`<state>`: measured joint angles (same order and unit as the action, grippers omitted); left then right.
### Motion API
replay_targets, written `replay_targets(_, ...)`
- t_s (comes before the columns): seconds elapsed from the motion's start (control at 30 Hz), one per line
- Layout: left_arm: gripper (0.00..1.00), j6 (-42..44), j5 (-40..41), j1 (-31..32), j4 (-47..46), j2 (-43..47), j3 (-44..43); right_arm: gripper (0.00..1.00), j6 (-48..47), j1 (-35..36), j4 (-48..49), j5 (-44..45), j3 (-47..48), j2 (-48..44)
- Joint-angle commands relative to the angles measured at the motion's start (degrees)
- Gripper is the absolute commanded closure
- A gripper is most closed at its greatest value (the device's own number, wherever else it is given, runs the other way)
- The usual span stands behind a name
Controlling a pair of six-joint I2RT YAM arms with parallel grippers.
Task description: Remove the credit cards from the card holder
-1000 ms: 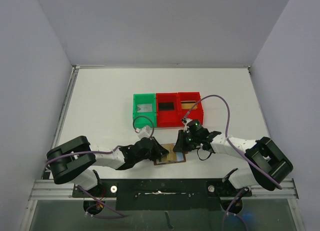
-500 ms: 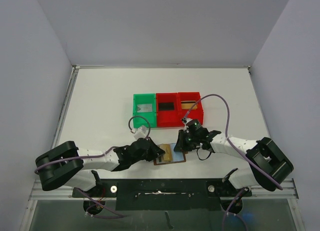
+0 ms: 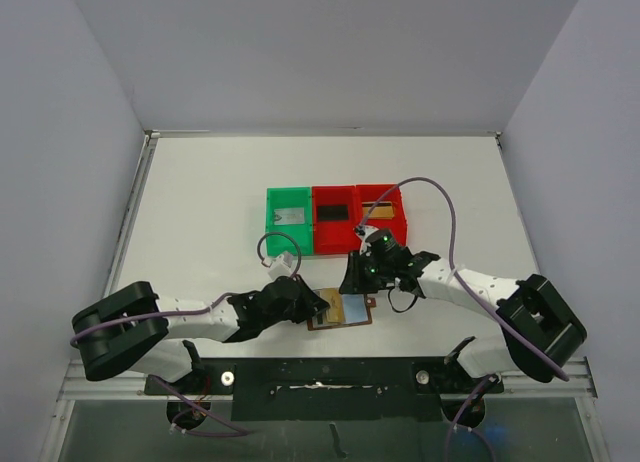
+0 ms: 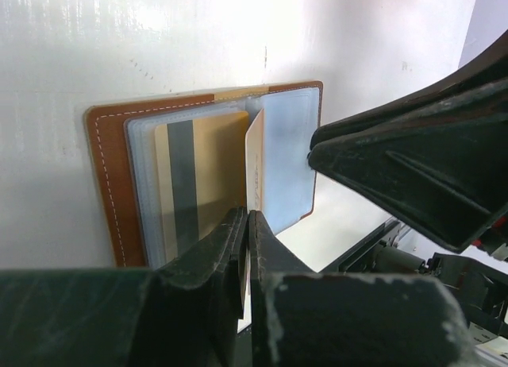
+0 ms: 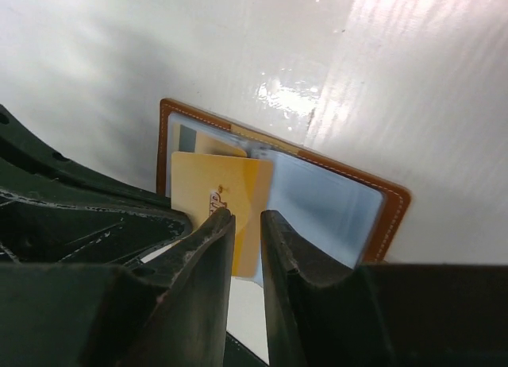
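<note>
Holder lies open at the bench's near edge, midway, with the left gripper on it and the right gripper just beyond. Left wrist: jaws pinch a gold card upright; it should probably slide straight out, holder pinned. Right wrist: jaws a slit apart, empty; brown leather, blue-grey sleeves.

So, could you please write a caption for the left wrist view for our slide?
Left gripper pinching a gold card upright over the open card holder.
</note>
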<state>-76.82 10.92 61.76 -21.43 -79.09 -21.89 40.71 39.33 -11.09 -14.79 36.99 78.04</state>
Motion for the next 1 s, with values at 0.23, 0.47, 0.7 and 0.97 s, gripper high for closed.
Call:
replay_targets(0.23, 0.86, 1.8, -1.9, -0.7, -4.7, -2.4, -1.5, 0.81, 1.7, 1.7, 3.7, 0.0, -4.0, 5.0)
replay_targets(0.47, 0.81, 2.6, -5.1, -0.8, -9.9, -6.2, -3.1, 0.83, 2.4, 1.6, 4.9, 0.5, -5.8, 6.0)
replay_targets(0.7, 0.88, 1.5, -4.2, -0.8, -8.1, -6.6, -3.0, 0.83, 2.0, 1.2, 3.9, 2.1, -5.5, 5.6)
replay_targets(0.97, 1.00, 1.6, -0.4, -0.8, -0.8, -0.4, -2.5, 0.84, 0.4, 0.9, -1.0, 7.2, -4.4, 3.5)
